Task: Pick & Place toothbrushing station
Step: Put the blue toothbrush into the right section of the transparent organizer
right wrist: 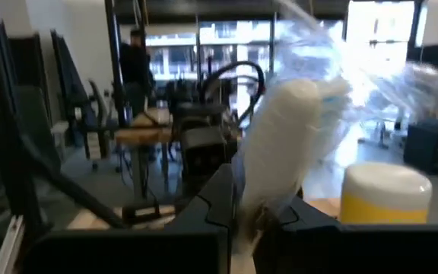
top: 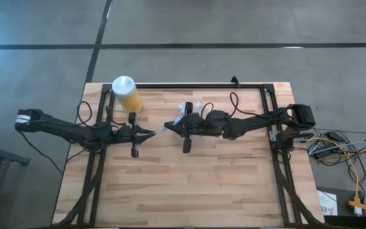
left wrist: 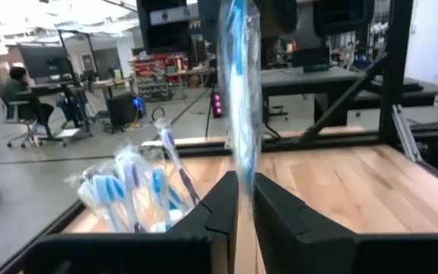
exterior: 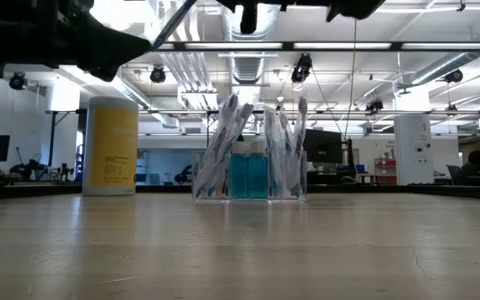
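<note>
Toothbrushing station (exterior: pixel 249 171) sits on desk (top: pixel 189 178); both pincers, left (left wrist: pixel 243 199) and right (right wrist: pixel 251 217), clamp one wrapped toothbrush (left wrist: pixel 242 91). Uneven release risks dropping it.

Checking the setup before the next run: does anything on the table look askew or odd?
One wrapped toothbrush is out of the clear holder, held in the air between the left gripper and right gripper. The rest lean unevenly in the holder; nothing is spilled.
</note>
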